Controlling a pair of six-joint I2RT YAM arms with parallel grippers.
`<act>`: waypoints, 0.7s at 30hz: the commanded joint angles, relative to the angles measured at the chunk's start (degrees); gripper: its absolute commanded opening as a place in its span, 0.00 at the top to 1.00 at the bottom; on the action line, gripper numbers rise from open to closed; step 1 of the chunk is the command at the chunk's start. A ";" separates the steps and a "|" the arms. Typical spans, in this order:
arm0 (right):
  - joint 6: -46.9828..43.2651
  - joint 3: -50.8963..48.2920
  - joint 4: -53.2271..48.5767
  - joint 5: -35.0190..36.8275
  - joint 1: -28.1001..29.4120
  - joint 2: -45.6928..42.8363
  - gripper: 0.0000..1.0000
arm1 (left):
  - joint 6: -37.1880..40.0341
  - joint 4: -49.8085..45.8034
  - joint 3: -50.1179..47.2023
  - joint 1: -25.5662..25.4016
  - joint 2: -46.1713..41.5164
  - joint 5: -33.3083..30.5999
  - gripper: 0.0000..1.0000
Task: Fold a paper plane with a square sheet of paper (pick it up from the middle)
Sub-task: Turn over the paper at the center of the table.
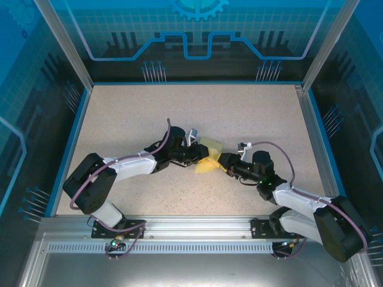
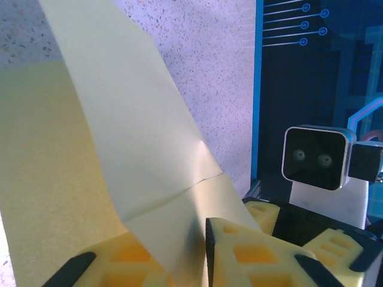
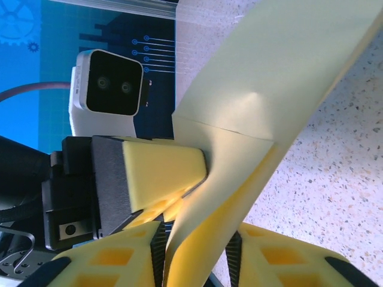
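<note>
Seen from above, two arms meet over the middle of a speckled table (image 1: 179, 113). On the left, the left gripper (image 1: 192, 157) has its jaws loosening around one end of the yellow paper sheet (image 1: 209, 156). In its wrist view the sheet drops between its foam pads (image 2: 119, 260), with a crease (image 2: 179, 194) just above them.

The sheet hangs folded between both grippers, above the tabletop. On the right, the right gripper (image 1: 226, 162) straddles the folded edge. Dark slivers flank the paper between its pads (image 3: 108, 263), so it does not grip yet.

We judge the step is a handover or a crease press, so the right jaws should close squarely on the fold before the left lets go.

Open table lies beyond and to both sides. The blue side rail (image 1: 72, 137) is well apart.
</note>
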 commanded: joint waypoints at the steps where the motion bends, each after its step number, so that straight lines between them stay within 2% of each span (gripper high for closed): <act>1: -0.63 0.67 -1.06 0.61 -0.87 -0.89 0.68 | 0.08 1.10 -0.80 0.41 -1.71 1.50 0.78; 13: -2.14 0.87 -4.11 0.75 -0.81 -1.07 0.85 | 0.55 0.98 -1.04 0.85 -1.46 1.62 0.67; 17: -5.22 2.06 -9.31 1.51 -0.80 -2.24 0.91 | 1.92 -1.26 -0.90 1.40 -1.88 1.32 0.55; 21: -12.14 5.24 -20.25 2.86 -0.76 -3.85 0.95 | 5.30 -6.72 -0.49 2.55 -3.67 -0.23 0.45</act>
